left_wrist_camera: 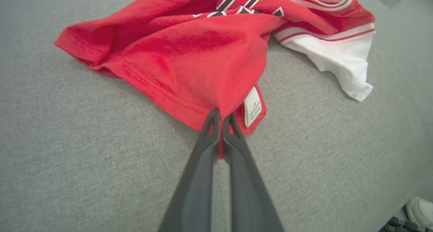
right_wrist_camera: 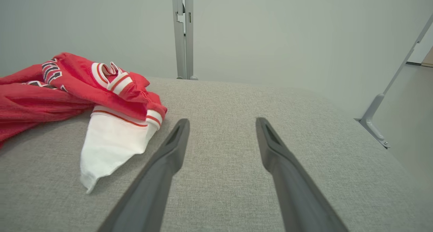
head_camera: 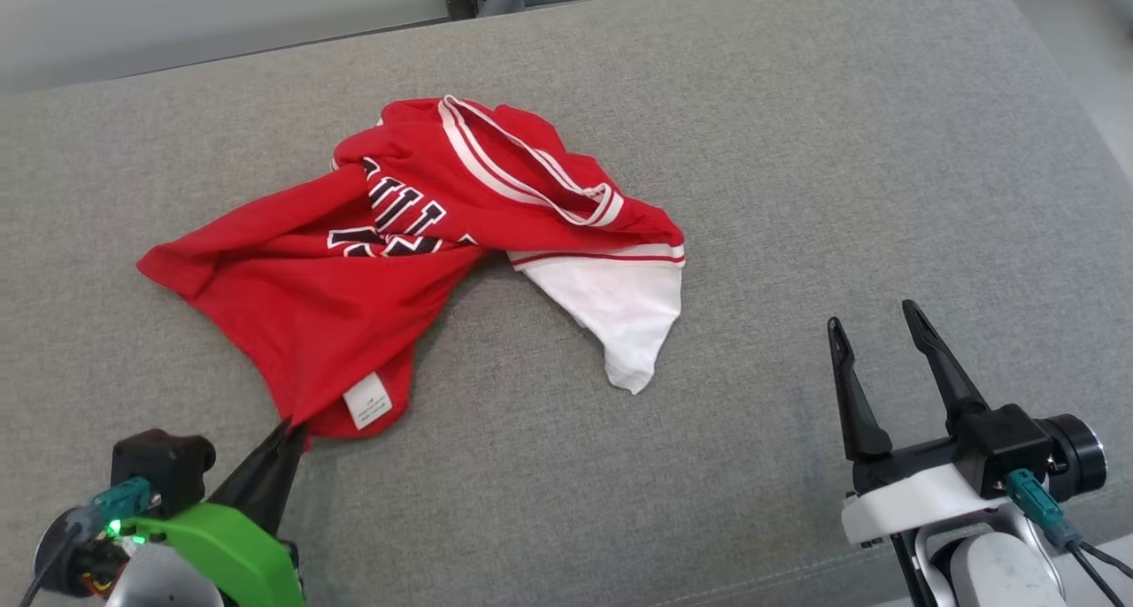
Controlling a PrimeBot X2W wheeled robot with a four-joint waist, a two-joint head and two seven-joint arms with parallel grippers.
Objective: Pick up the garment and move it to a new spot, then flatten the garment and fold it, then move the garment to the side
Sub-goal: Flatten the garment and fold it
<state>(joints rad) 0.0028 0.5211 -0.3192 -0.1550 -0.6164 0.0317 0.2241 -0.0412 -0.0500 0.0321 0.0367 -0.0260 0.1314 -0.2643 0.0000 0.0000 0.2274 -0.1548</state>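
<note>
Red shirt [head_camera: 354, 271] lies crumpled on the grey cushion [head_camera: 797, 147], left of centre in the head view, bunched and not flat. One white sleeve [head_camera: 611, 311] sticks out toward the right side, and the red-and-white striped collar [head_camera: 531, 169] is folded on top. Dark block letters [head_camera: 398, 218] with white outlines run across the chest; folds cut them up, so they are not readable. White care tag [head_camera: 367, 403] sits at the near hem, print too small to read.

Left claw [head_camera: 288, 430] is pinched tight on the shirt's near hem, right beside the tag. The left wrist view shows red cloth [left_wrist_camera: 189, 56] squeezed between the two closed fingers [left_wrist_camera: 221, 115], with the tag [left_wrist_camera: 253, 107] just to the side.

Right claw [head_camera: 871, 317] is spread wide and holds nothing. It is over bare cushion, well apart from the shirt, with the sleeve [right_wrist_camera: 111, 147] nearest to it.

Around: grey metal post [right_wrist_camera: 182, 32] behind the cushion, slanted metal brace [right_wrist_camera: 375, 123] at the far right, pale wall behind. What looks like a white shoe [left_wrist_camera: 419, 211] is on the floor past the cushion edge. Nothing lies between either claw and the shirt.
</note>
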